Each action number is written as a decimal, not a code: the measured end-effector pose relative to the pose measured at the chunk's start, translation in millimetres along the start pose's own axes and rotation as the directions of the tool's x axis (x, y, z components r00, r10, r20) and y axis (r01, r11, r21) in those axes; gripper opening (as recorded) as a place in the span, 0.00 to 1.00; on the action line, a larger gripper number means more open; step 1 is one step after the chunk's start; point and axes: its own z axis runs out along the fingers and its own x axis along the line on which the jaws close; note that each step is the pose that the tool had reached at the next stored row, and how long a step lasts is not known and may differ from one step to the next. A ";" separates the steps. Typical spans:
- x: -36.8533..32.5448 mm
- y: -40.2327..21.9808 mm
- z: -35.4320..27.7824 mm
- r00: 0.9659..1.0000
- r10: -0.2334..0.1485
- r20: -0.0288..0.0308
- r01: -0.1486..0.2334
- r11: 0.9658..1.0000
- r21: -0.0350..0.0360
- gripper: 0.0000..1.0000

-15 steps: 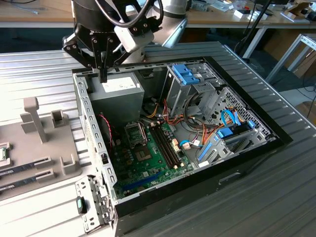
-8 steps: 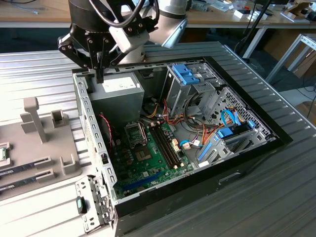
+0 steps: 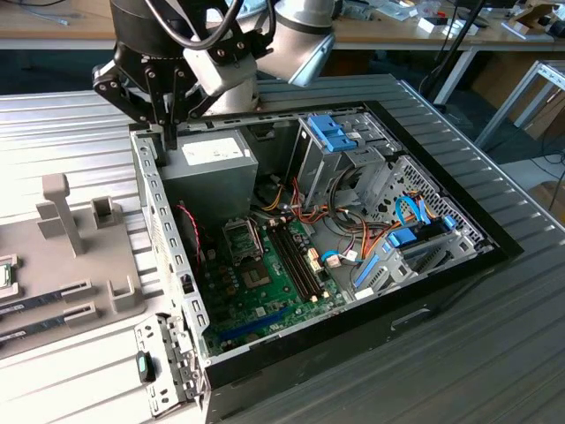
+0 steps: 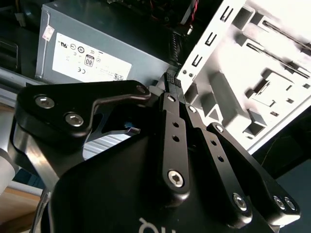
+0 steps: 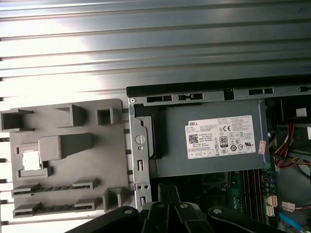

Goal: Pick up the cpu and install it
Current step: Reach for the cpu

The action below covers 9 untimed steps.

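The cpu point(image 5: 30, 160), a small silvery square, lies in a recess of the grey fixture tray point(image 5: 68, 145) beside the computer case; in the exterior view it sits at the left edge point(image 3: 5, 276). My gripper point(image 3: 168, 134) hangs over the case's back corner, above the power supply point(image 3: 210, 163), well apart from the cpu. Its fingers point(image 4: 167, 85) are shut with nothing between them, and they show as dark bars point(image 5: 167, 194) in the first wrist view. The motherboard's empty cpu socket point(image 3: 243, 240) lies inside the case below the power supply.
The open case point(image 3: 441, 265) holds the green motherboard point(image 3: 282, 291), black memory slots point(image 3: 296, 261), blue drive brackets point(image 3: 334, 132) and loose cables. Two memory sticks point(image 5: 48, 187) rest in the tray's slots. Tall grey posts point(image 3: 57, 212) rise from the tray. Ribbed metal table point(image 5: 155, 43) surrounds everything.
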 end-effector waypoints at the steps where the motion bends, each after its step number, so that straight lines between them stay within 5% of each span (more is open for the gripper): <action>1: 1.0 -0.1 0.0 1.000 0.000 0.000 0.000 1.000 0.000 0.11; 9: 13.5 -1.0 -0.3 1.000 0.000 0.000 0.000 1.000 0.000 0.11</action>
